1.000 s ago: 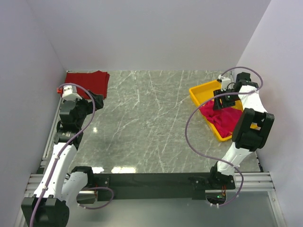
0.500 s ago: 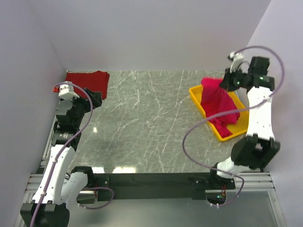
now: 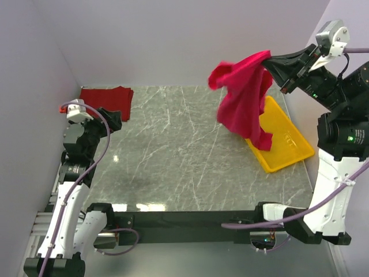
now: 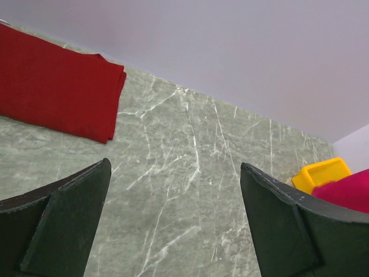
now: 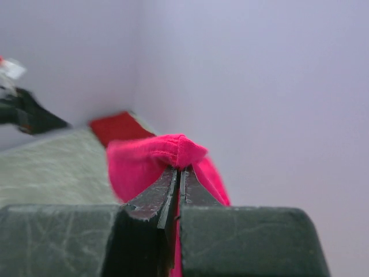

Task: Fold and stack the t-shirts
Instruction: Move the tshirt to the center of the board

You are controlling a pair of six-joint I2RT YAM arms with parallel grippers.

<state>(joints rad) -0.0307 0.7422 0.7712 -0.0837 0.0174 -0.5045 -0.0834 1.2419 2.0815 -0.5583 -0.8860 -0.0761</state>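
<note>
My right tool (image 3: 271, 60) pinches the bright t-shirt (image 3: 242, 98) up high. It hangs long-ways down over the desk (image 3: 173, 150), right side. My left tool (image 4: 174, 164), wide open, is far off left.

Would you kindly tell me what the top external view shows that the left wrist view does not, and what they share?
Only the top external view: the right gripper shut on the crimson t-shirt, which hangs in the air by the yellow tray. Only the left wrist view: the left gripper up close, its fingers wide apart with nothing between them. Both: the folded darker red t-shirt in the far left corner of the marble table, plus part of the tray and of the crimson t-shirt.
</note>
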